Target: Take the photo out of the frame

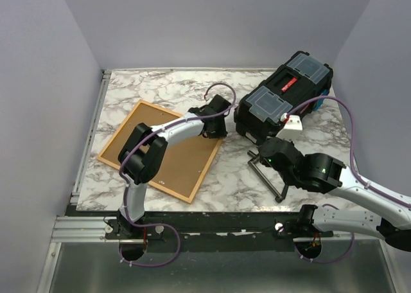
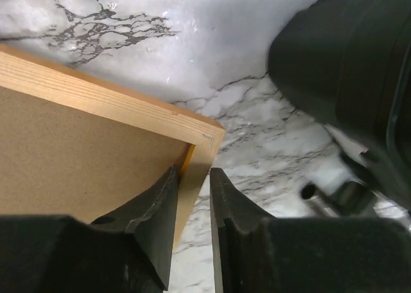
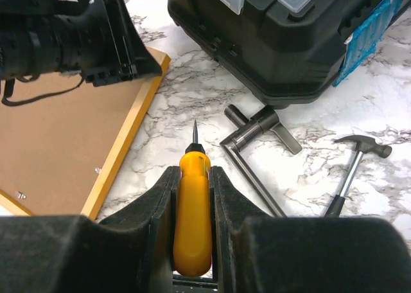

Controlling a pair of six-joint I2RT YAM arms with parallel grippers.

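Frame (image 1: 205, 171) lies face down, left-centre of the top view, tilted, on a marble table (image 1: 234, 177). Wood-coloured back rail up, with a thin orange sliver at the inner corner in the left wrist view. Photo (image 1: 186, 158) is still seated in the frame, only its brown back showing. Left arm partly covers it.

Left gripper (image 2: 191, 172) is at the frame's upper-right corner. The jaws straddle the side rail, one finger (image 2: 157, 203) on the brown backing and the other outside, over the table. They are opening around the rail.

Right gripper (image 3: 192, 171), lower right of the top view, has its jaws clamped on a yellow-handled awl (image 3: 192, 209), tip pointing away.

Black toolbox (image 1: 282, 103) is upper right, just beside the frame corner. Metal clamp (image 3: 257, 129) and hammer (image 3: 350, 168) lie on the table below the toolbox.
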